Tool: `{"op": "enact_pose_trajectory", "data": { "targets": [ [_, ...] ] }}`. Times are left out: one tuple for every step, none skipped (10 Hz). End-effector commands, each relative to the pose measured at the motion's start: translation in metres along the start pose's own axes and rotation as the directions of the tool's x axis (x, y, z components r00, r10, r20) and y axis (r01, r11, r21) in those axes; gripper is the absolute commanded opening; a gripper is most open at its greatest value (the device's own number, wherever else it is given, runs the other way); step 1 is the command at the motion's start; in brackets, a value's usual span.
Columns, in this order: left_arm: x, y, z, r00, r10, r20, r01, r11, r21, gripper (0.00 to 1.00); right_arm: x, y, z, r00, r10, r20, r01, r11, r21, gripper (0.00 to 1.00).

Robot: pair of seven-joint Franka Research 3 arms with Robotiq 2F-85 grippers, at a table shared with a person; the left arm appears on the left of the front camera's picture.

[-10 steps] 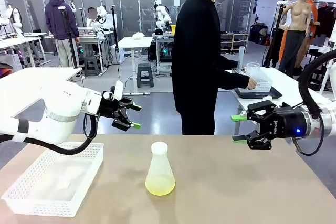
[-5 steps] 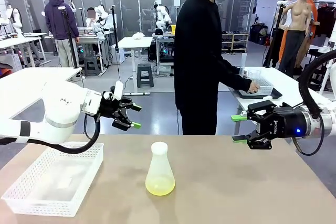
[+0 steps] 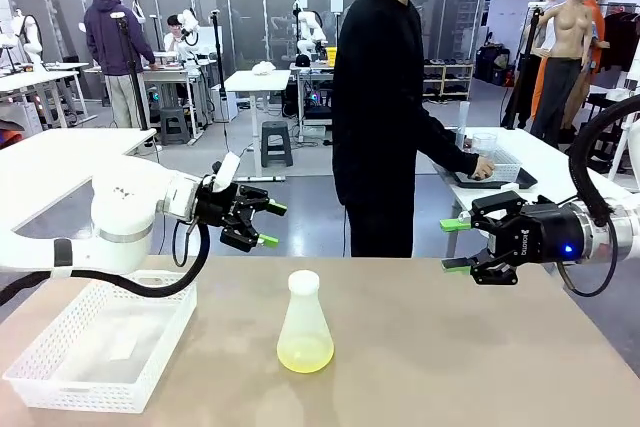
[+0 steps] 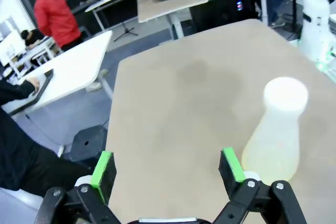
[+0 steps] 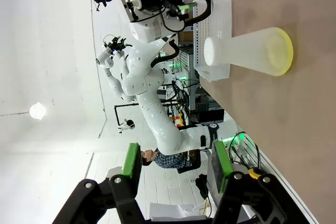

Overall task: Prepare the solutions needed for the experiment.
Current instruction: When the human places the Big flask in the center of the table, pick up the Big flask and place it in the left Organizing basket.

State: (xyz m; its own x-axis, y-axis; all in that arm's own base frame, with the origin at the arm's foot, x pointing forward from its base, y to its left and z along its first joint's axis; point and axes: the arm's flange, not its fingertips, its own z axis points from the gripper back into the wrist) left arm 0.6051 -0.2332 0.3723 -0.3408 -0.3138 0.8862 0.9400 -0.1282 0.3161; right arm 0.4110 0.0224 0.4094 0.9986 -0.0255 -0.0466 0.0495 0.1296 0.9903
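the conical flask [image 3: 304, 326] with yellow solution [image 3: 305, 353] stands at table centre. the left gripper [image 3: 270, 225], at 10 o'clock from it, is released and empty. the right gripper [image 3: 455, 245], at 2 o'clock, is parted, grasping nothing.

A flask [image 3: 304, 325] stood mid-table [image 3: 450, 347], with liquid [image 3: 305, 353] in its bottom. A basket [image 3: 95, 342] lay at the near left. The left gripper [image 3: 272, 225] hung above the far edge left of the flask, the right gripper [image 3: 455, 245] far right. A person [image 3: 385, 107] stood beyond.

front view: fixed on robot's side, faces across table [image 3: 450, 347] toward person [image 3: 385, 117]; mid-distance.
left wrist view: looks down over tabletop, near.
right wrist view: rolled sideways, farther off.
shared: conical flask [image 3: 304, 323], lower centre, right, upper right respectively.
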Motion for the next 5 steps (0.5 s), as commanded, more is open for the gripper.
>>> {"op": "enact_pose_trajectory", "data": {
  "targets": [
    [0.018, -0.007, 0.001, 1.0, 0.0, 0.009, 0.001, 0.999, -0.042, 1.0, 0.0, 0.002, 0.0, 1.0, 0.006, -0.001, -0.005, 1.0, 0.007, 0.68],
    [0.028, -0.016, 0.002, 1.0, -0.007, 0.005, 0.008, 0.999, -0.051, 1.0, 0.0, 0.002, 0.0, 1.0, 0.006, -0.001, -0.005, 1.0, 0.007, 0.68],
    [0.04, -0.028, 0.004, 1.0, 0.001, 0.015, 0.001, 0.996, -0.091, 1.0, 0.0, 0.002, 0.0, 1.0, 0.006, -0.001, -0.005, 1.0, 0.007, 0.68],
    [0.047, -0.036, 0.004, 0.998, 0.01, 0.066, 0.0, 0.99, -0.142, 1.0, 0.0, 0.002, 0.0, 1.0, 0.006, -0.001, -0.005, 1.0, 0.007, 0.68],
    [0.047, -0.041, 0.0, 0.992, 0.025, 0.122, 0.0, 0.98, -0.2, 1.0, 0.0, 0.002, 0.0, 1.0, 0.006, -0.001, -0.005, 1.0, 0.007, 0.68]
  ]
}}
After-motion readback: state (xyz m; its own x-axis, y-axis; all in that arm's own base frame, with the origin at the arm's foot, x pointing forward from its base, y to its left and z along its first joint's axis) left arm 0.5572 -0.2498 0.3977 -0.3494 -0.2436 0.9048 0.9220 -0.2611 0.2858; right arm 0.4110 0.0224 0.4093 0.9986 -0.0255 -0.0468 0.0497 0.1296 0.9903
